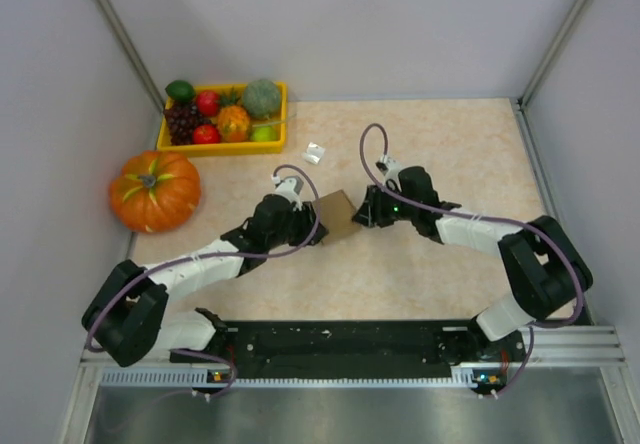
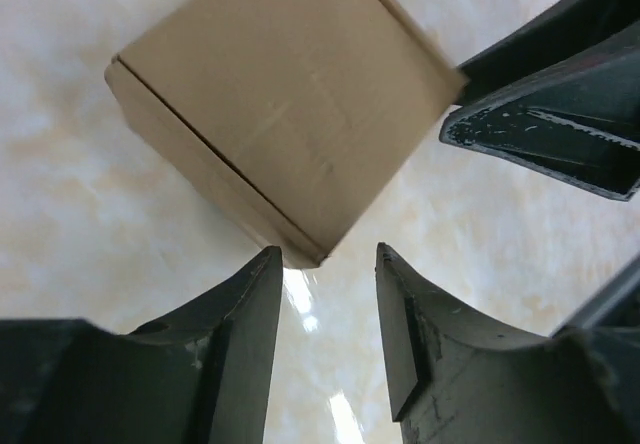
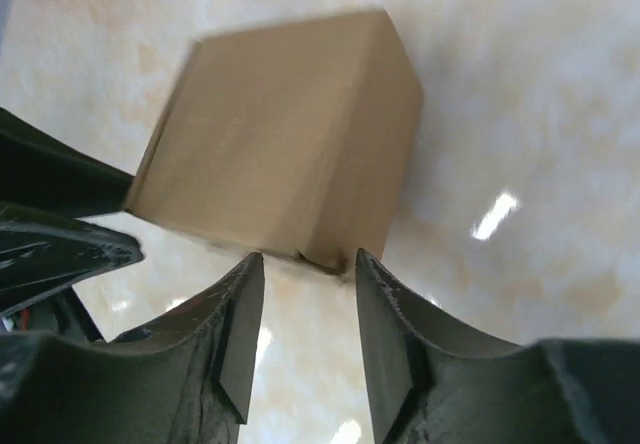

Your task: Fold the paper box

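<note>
- The box (image 1: 338, 216) — a brown cube with its flaps shut — sits on the counter (image 1: 470, 264) between the two tools.
- Left tool (image 2: 328, 254): jaws parted with nothing between them. A box corner lies right at its tips.
- Right tool (image 3: 308, 260): jaws parted and empty — the neighbouring box corner sits at the mouth of its gap.

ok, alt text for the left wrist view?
A closed brown paper box sits on a pale marbled table, one corner pointing into the gap between the parted black fingers of the left gripper. The right gripper shows at upper right, against the box's corner.
</note>
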Available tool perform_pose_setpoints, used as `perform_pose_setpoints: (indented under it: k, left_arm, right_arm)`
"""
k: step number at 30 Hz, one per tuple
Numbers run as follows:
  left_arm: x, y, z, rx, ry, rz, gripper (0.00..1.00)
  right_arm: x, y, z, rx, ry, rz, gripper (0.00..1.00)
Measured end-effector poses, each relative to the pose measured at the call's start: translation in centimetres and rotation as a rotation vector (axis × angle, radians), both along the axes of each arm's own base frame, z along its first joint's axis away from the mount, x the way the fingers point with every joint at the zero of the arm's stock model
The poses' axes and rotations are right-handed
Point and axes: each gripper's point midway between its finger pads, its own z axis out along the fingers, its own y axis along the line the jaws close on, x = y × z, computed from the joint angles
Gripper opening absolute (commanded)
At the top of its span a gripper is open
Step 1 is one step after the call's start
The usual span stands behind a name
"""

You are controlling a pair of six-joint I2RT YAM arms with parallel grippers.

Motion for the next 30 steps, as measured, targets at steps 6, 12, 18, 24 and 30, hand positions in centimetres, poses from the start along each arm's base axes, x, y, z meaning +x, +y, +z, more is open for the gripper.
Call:
perform_pose_setpoints:
  k: [6, 12, 18, 24, 30]
  left_arm:
    - [-6.4, 1.5, -2.1, 0.001, 0.085, -0.042, 0.71]
    - [-7.2, 6.7, 5.9, -0.088, -0.108, 0.153, 0.72]
    - [-8.5, 13.5, 13.5, -0.169, -0.281, 0.402, 0.71]
    - [-10.4, 17.1, 15.2, -0.187, -0.337, 0.496, 0.70]
    - [-11.3, 18.3, 13.9, -0.145, -0.319, 0.507, 0.70]
  right_arm:
    - [-7.3, -4.8, -4.1, -0.221, 0.170, -0.057, 0.80]
    - [-9.0, -4.2, -1.0, -0.379, 0.023, -0.026, 0.84]
    - [-6.0, 3.1, 1.1, -0.539, -0.110, -0.001, 0.83]
    - [-4.4, 8.4, -1.5, -0.722, -0.184, -0.003, 0.77]
    - [-3.7, 8.0, -2.3, -0.833, -0.217, -0.051, 0.69]
